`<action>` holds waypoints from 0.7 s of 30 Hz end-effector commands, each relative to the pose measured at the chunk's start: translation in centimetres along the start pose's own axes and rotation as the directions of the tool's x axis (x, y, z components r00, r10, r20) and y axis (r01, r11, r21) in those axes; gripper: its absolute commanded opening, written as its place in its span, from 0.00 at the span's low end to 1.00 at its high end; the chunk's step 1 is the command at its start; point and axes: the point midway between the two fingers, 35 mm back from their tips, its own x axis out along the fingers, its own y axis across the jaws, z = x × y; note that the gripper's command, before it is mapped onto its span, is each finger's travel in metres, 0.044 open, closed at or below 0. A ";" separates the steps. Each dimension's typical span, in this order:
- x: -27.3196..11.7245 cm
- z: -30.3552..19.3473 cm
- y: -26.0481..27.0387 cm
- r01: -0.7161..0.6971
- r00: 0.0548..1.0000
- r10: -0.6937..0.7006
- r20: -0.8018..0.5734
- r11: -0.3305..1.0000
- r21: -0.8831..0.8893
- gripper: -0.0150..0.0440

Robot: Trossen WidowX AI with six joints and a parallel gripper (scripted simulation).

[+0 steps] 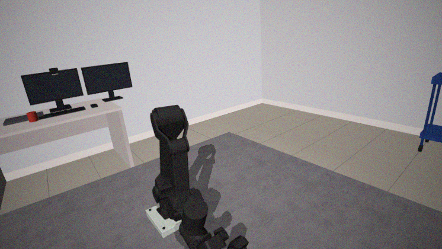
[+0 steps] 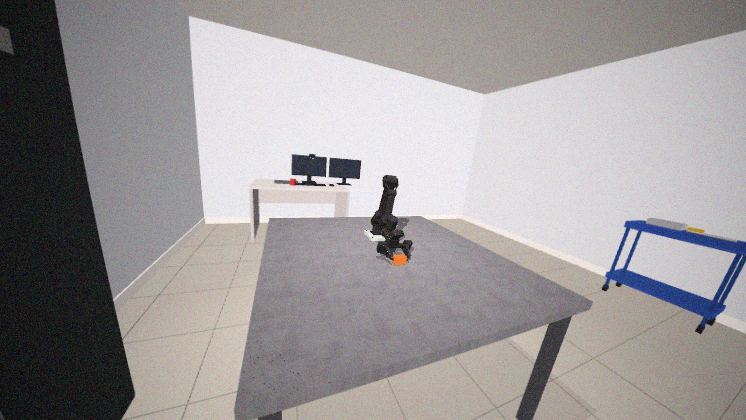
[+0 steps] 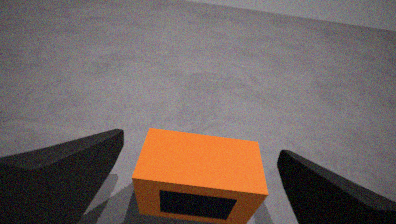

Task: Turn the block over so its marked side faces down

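The orange block (image 2: 399,259) (image 3: 201,159) sits at the table in front of the arm. In the wrist view a plain orange face is uppermost, and the dark rectangular mark (image 3: 197,204) is on the side towards the wrist camera, partly cut by the lower frame edge. The underside is hidden. My gripper (image 2: 400,258) (image 3: 201,147) is open, with one finger on each side of the block and a visible gap at both sides. In the top view the block is out of view and only part of the gripper shows at the bottom edge.
The grey table (image 1: 293,197) (image 2: 334,323) carries the arm on its pale base plate (image 1: 162,224) (image 2: 372,235). A desk (image 1: 118,130) (image 2: 302,195) with two monitors stands behind the table. A blue cart (image 1: 432,133) (image 2: 668,292) stands to the right, away from the table.
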 end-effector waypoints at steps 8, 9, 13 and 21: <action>1.0 0.2 -0.2 -0.002 0.996 0.002 -0.089 1.000 0.004 1.00; 1.3 0.5 -0.3 -0.001 0.992 0.001 -0.124 1.000 0.003 1.00; 1.3 1.7 -0.5 0.001 0.965 -0.001 -0.264 1.000 0.002 1.00; -2.2 5.9 -0.2 -0.003 0.898 0.000 -0.441 1.000 -0.006 1.00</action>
